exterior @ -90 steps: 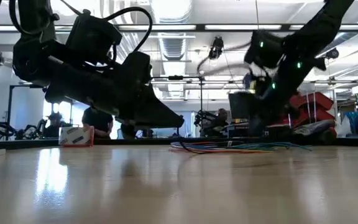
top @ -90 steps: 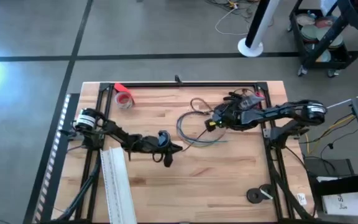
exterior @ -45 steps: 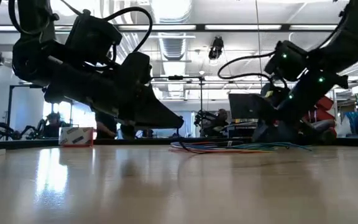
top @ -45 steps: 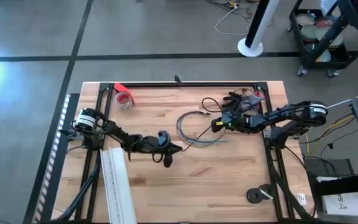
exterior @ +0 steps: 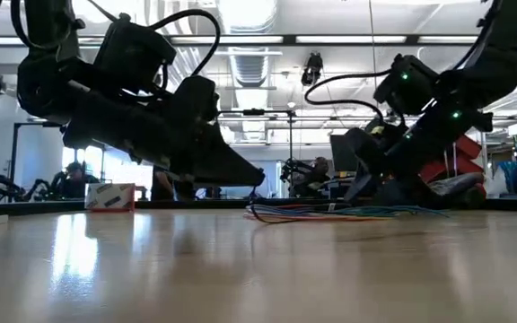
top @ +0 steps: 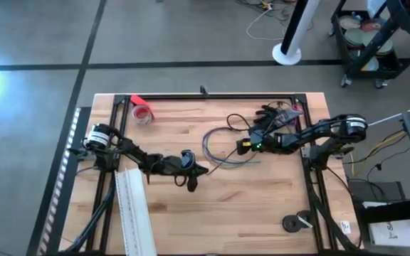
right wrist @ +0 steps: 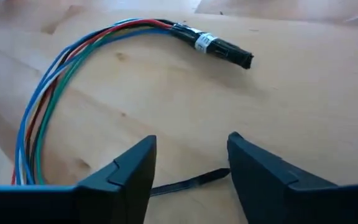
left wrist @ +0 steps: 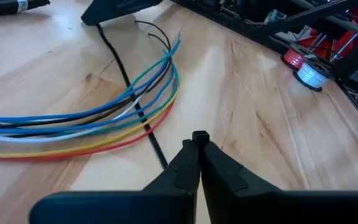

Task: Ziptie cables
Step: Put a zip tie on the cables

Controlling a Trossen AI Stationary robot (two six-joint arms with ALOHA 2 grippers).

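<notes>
Looking down on the desk (top: 262, 206), we found the cables (top: 216, 148) curled in a loop near its middle, toward the far edge. The right gripper (right wrist: 190, 163) hung low over their far-right side with jaws spread, a thin dark strip, possibly a ziptie (right wrist: 188, 181), lying between them. The left gripper (left wrist: 197, 144) waited nearer the front-left, jaws pressed together, holding one end of that strip.

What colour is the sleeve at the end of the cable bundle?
Black, with a white band, on the cables; clearest in the right wrist view.
</notes>
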